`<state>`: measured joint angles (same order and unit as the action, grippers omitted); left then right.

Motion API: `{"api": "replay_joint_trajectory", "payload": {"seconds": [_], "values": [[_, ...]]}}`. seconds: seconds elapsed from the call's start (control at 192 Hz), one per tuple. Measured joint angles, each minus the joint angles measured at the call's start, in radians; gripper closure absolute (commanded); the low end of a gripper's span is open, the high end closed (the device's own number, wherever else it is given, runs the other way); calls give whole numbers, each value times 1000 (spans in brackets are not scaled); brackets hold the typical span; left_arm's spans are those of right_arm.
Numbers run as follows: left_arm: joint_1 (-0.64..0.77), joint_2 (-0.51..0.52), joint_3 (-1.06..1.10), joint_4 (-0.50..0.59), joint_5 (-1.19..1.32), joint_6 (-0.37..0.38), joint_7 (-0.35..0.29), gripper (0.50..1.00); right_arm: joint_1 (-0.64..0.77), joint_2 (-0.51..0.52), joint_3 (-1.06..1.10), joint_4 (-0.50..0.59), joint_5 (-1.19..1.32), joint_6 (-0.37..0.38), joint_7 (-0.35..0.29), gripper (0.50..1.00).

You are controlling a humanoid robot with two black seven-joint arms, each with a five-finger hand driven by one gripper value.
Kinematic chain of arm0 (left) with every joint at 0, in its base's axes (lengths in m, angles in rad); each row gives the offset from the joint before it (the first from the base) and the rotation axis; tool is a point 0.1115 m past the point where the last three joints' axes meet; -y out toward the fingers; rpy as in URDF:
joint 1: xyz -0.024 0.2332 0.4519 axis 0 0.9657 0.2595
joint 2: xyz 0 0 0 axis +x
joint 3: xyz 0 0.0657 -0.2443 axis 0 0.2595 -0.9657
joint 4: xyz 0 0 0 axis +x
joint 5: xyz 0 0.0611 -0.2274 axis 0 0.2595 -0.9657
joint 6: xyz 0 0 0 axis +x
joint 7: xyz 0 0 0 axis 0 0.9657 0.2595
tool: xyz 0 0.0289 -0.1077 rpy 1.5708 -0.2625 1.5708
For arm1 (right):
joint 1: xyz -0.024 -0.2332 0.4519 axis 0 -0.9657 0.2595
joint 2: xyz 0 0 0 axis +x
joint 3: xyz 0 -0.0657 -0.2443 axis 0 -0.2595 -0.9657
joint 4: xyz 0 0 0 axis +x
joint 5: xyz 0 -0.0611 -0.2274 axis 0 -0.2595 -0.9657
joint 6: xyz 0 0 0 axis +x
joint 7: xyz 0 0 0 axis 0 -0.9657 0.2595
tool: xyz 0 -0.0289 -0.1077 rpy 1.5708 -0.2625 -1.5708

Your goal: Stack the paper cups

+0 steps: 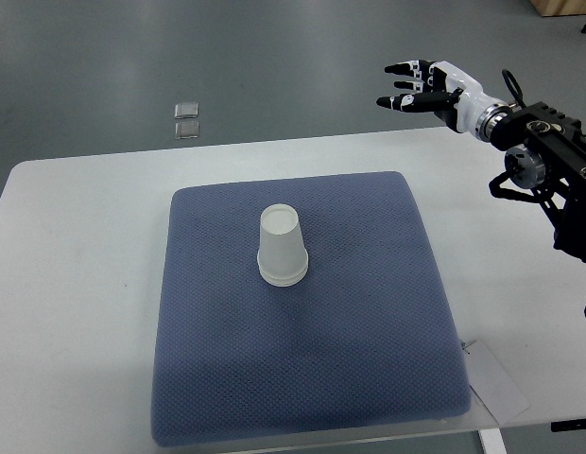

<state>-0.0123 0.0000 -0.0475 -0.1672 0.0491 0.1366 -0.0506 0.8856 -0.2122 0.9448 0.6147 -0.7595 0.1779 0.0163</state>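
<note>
A white paper cup stack (282, 245) stands upside down near the middle of the blue-grey mat (369, 322). A second rim shows at its base, so it looks like one cup over another. My right hand (416, 85) is raised at the upper right, beyond the table's far edge and well away from the cups. Its fingers are spread and hold nothing. My left arm is out of view.
The mat lies on a white table (76, 284). A white paper tag (496, 383) sticks out at the mat's front right corner. Two small clear squares (187, 120) lie on the grey floor beyond the table.
</note>
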Motion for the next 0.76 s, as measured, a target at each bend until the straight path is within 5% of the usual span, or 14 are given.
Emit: {"api": "replay_joint_trajectory", "payload": {"seconds": [0.209, 0.469, 0.761], "values": [[0, 0, 0, 0, 0, 0, 0, 500, -31, 40, 67, -35, 55, -23, -1, 599], [0, 0, 0, 0, 0, 0, 0, 500, -67, 96, 115, -34, 93, -162, 12, 599], [0, 0, 0, 0, 0, 0, 0, 500, -79, 112, 143, -23, 95, -175, 13, 599]]}}
